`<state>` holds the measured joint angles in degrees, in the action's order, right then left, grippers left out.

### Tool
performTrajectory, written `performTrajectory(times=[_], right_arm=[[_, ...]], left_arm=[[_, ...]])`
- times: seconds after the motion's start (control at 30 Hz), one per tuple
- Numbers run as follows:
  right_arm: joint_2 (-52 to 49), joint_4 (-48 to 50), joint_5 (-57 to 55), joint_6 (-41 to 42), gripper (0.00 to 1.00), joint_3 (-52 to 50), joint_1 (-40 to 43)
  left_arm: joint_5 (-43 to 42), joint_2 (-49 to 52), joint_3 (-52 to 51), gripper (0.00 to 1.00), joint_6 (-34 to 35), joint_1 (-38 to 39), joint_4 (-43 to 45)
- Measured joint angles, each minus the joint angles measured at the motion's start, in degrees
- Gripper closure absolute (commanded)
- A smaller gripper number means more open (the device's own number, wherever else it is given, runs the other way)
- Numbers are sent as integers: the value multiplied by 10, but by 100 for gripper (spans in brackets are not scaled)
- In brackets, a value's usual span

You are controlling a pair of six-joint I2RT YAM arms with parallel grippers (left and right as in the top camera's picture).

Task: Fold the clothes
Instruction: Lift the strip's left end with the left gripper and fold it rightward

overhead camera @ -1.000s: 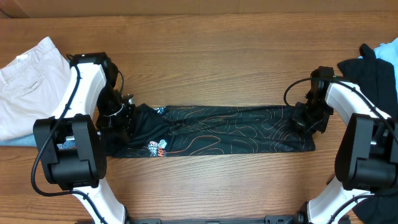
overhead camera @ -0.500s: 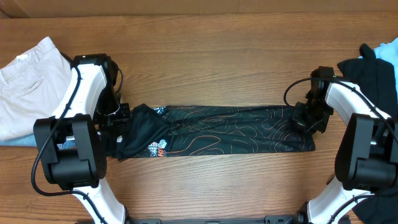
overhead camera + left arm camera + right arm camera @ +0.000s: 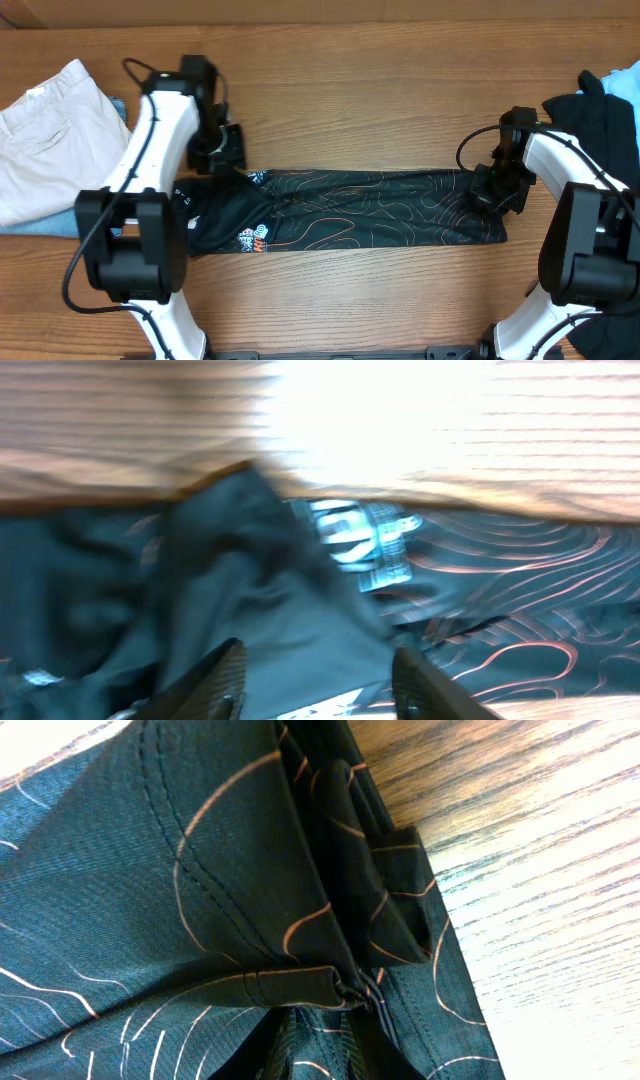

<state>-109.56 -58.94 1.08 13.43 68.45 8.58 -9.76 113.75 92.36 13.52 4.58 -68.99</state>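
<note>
The black jersey (image 3: 370, 208) with orange-red contour lines lies folded into a long strip across the table, its white logos at the left end. My left gripper (image 3: 228, 148) is open and empty, just above the strip's upper left corner. In the left wrist view the jersey (image 3: 300, 610) and its logo (image 3: 360, 540) lie below the spread fingers (image 3: 315, 685). My right gripper (image 3: 494, 188) is shut on the jersey's right end. In the right wrist view its fingers (image 3: 325, 1040) pinch bunched folds of the jersey (image 3: 200, 880).
Beige trousers (image 3: 50, 135) lie at the far left over a blue garment (image 3: 40, 228). Plain black clothes (image 3: 600, 115) and a blue piece (image 3: 620, 80) lie at the far right. Bare wood table (image 3: 350, 90) shows behind the jersey.
My left gripper has let go of the jersey's left end and moved back, away from the cloth. The left end now lies rumpled. The right arm has not moved.
</note>
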Motion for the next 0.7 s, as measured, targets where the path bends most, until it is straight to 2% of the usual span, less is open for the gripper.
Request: performTrajectory(times=[0.2,0.4,0.7], right_arm=[[0,0,0,0,80,0,0],[0,0,0,0,80,0,0],[0,0,0,0,80,0,0]], left_arm=[[8,0,-8,43,80,50,26],[19,0,-10,49,146,54,25],[55,0,-32,49,198,54,29]])
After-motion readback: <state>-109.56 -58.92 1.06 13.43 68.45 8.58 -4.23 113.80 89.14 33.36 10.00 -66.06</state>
